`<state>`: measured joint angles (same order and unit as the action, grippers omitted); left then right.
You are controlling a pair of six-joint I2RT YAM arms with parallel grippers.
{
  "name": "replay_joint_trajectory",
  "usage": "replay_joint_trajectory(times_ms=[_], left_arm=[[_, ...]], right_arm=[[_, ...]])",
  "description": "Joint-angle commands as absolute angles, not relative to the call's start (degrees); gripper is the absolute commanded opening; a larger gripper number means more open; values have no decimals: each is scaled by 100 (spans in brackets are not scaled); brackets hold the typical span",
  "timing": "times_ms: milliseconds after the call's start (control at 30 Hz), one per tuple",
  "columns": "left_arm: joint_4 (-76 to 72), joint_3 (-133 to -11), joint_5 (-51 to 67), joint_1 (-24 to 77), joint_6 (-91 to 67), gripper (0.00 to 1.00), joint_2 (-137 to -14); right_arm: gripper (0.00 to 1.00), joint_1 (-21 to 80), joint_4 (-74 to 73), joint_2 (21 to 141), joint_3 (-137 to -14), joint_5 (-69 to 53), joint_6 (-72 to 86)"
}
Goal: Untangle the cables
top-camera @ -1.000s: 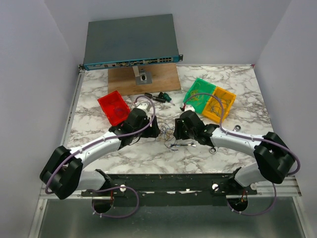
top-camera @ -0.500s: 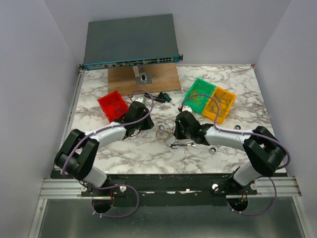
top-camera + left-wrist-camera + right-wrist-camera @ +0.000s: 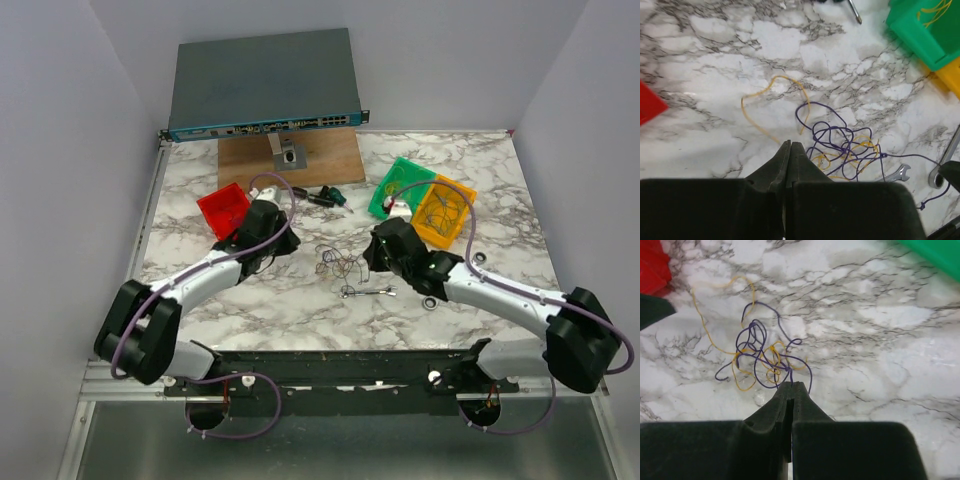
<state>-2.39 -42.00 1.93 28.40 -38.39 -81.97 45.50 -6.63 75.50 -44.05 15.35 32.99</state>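
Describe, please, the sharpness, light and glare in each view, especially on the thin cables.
Top external view: even light, soft shadows, the cables only a faint scribble. Left wrist view: marble table and cables sharp, the left gripper dark, almost without detail. Right wrist view: cables clear, green bin corner slightly soft, the right gripper equally dark. No strong glare anywhere.

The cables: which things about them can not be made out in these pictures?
Left wrist view: the shut left gripper hides part of the yellow strand of the cables.
Right wrist view: the shut right gripper hides the purple strand's end likewise.
Top view: strands too thin to trace crossings.
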Motion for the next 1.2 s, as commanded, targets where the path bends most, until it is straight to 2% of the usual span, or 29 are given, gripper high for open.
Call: replay_joint_trajectory(times_ms=[0, 200, 267, 333, 367, 467, 567, 700, 867, 933, 1167], left_arm=[[-9, -3848, -193, 2551, -3759, 0, -7142], [236, -3295, -371, 2202, -4068, 0, -5879], [135, -3218, -298, 2196, -3959, 0, -5607], [32, -3232, 68, 2220, -3825, 0, -5539], [-142, -3246, 384, 2247, -3759, 7, -5535], [-760, -3178, 847, 2569, -3455, 42, -5473], [-1285, -3153, 1082, 2991, -2951, 66, -5369], [-1950, -3142, 1664, 3378, -2481, 77, -5240], [-2649, -3011, 2169, 3520, -2210, 84, -5170], [-2653, -3086, 2219, 3544, -2164, 93, -5251], [-2519, -3513, 2468, 3551, -2161, 96, -5730]], right_arm=[[1, 4414, -1355, 6873, -4359, 2728, 3425], [1, 4183, -1865, 5622, -4430, 4170, 3626], [1, 4168, -1690, 5277, -4464, 3903, 3284], [1, 4166, -1425, 5096, -4539, 3091, 2837], [1, 4168, -1355, 5082, -4644, 2505, 2706], [1, 4172, -1381, 5305, -5114, 1301, 2569], [1, 4167, -1413, 5563, -5524, 541, 2579], [1, 4175, -1491, 5887, -5931, 51, 2743], [1, 4174, -1347, 6219, -6099, -624, 2958], [1, 4170, -1205, 6359, -6146, -1088, 2998], [1, 4172, -1085, 6753, -6345, -2105, 2921]])
